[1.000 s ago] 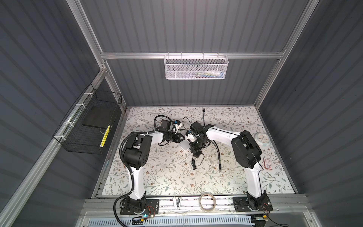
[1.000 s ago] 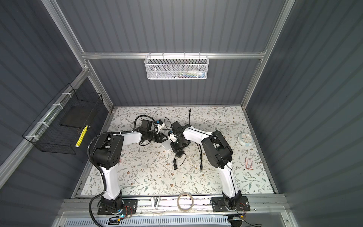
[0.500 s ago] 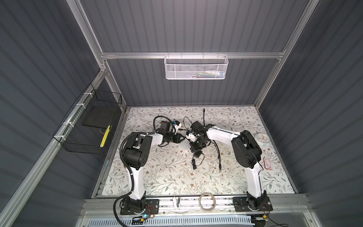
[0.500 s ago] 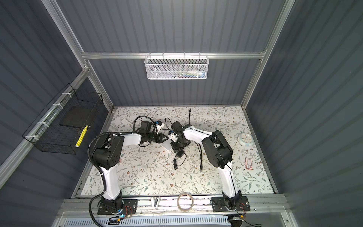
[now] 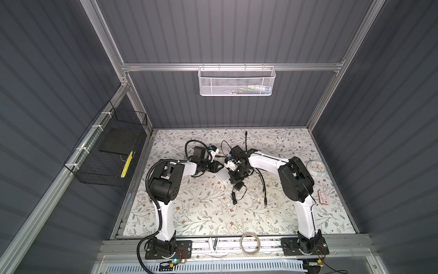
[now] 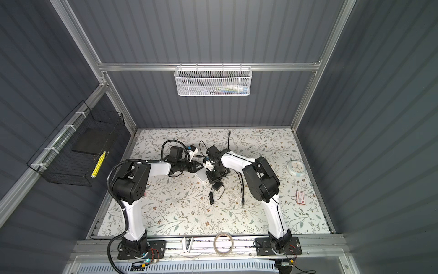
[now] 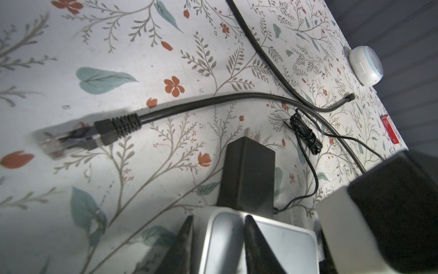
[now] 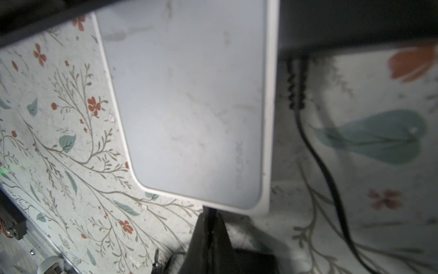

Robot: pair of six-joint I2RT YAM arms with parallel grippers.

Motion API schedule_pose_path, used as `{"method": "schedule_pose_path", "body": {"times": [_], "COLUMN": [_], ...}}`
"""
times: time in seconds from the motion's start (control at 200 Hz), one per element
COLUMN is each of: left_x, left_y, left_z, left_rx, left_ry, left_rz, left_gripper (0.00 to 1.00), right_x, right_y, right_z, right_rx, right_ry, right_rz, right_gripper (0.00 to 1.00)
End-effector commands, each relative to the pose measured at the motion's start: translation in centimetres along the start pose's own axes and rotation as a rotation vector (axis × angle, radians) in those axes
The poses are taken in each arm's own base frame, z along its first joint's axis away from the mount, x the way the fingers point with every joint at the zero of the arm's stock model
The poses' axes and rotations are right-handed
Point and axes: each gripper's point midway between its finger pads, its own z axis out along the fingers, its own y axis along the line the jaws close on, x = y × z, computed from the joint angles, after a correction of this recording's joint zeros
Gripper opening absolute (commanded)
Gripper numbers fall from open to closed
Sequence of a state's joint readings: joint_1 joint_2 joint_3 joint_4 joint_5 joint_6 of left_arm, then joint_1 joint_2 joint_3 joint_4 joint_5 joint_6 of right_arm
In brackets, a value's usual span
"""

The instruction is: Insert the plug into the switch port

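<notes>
Left gripper (image 7: 218, 217) clamps the switch (image 5: 222, 176); right gripper (image 8: 209, 218), three o'clock of it in a top view, is pinched shut (on the plug? unclear). Push squarely.

Both arms: white link shells, black joint housings; left arm (image 5: 166, 213), right arm (image 5: 305, 218). One black ribbed cable conduit (image 5: 148, 187) follows the left arm (base to elbow). Flat black base plates (image 5: 151, 251). The left gripper (image 7: 219, 237) has black wedge fingers.

From above, I see a bright counter (image 5: 213, 213) and dark walls (image 5: 47, 71). Up close, the plug (image 7: 64, 142) looks blurry and the switch (image 8: 189, 106) looks dim and foggy.
</notes>
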State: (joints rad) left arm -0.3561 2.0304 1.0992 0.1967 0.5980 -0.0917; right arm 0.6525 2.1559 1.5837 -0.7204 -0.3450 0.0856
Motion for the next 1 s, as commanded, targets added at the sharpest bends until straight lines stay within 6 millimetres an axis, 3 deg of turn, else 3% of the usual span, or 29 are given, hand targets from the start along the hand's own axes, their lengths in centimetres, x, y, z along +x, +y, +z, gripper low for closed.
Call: {"method": "schedule_pose_path", "body": {"times": [0.0,0.996], "left_x": [11.8,14.7], "left_y": [-5.3,-5.8], "left_z": [2.2,2.4], "left_rx": [0.189,0.216], "left_ry": [0.363,0.409], "left_rz": [-0.217,-0.26], "left_gripper": [0.35,0.33], "right_x": [-9.6,-12.7], "right_y": [0.4,-0.4], "right_z": [-2.2,-3.9], "right_rx": [-0.003,0.002], "right_ry": [-0.346,-0.421], "right_rz": [-0.106,-0.094], "right_gripper": [0.0,0.0]}}
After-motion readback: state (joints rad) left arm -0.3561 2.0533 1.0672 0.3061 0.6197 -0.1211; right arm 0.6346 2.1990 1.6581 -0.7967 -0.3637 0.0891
